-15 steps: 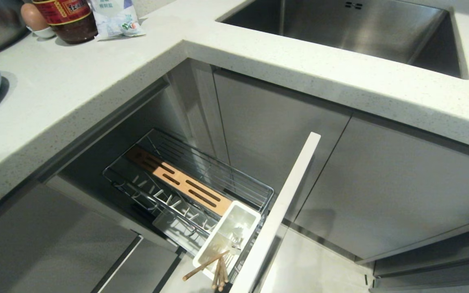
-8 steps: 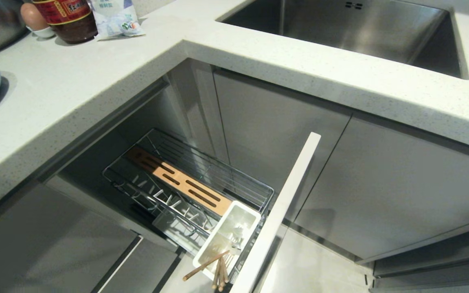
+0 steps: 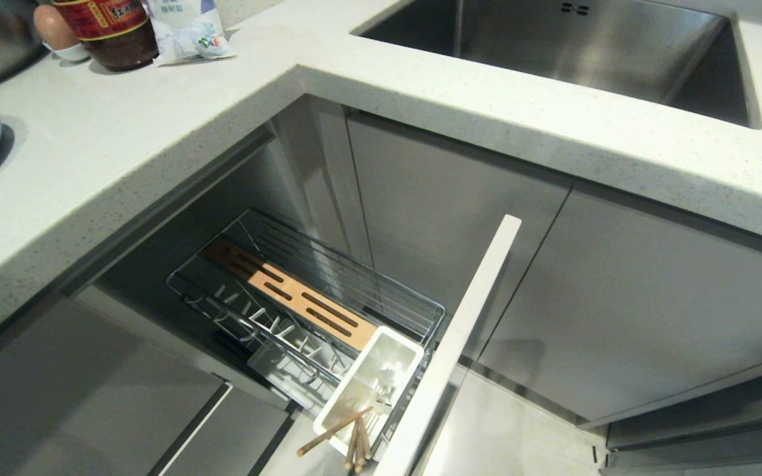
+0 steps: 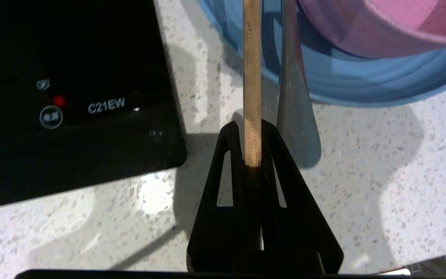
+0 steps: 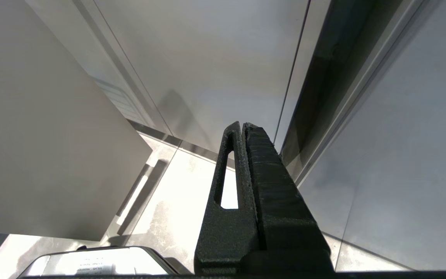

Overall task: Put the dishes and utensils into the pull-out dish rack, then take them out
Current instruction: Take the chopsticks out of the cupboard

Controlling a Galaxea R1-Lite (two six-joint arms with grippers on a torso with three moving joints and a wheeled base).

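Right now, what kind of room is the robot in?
Most likely a home kitchen: a steel sink set in a speckled countertop, a pull-out dish rack under it, and a black cooktop.

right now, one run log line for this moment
left gripper: shut on light wooden chopstick beside light-blue plate | right gripper: shut, parked | chrome wire dish rack: open

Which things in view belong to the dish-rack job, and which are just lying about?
Job:
- pull-out dish rack
- chopsticks in its caddy
- chopstick gripped by left gripper
- blue plate
- pink bowl
- metal utensil handle

Lying about:
- sink
- jar
- egg
- cooktop
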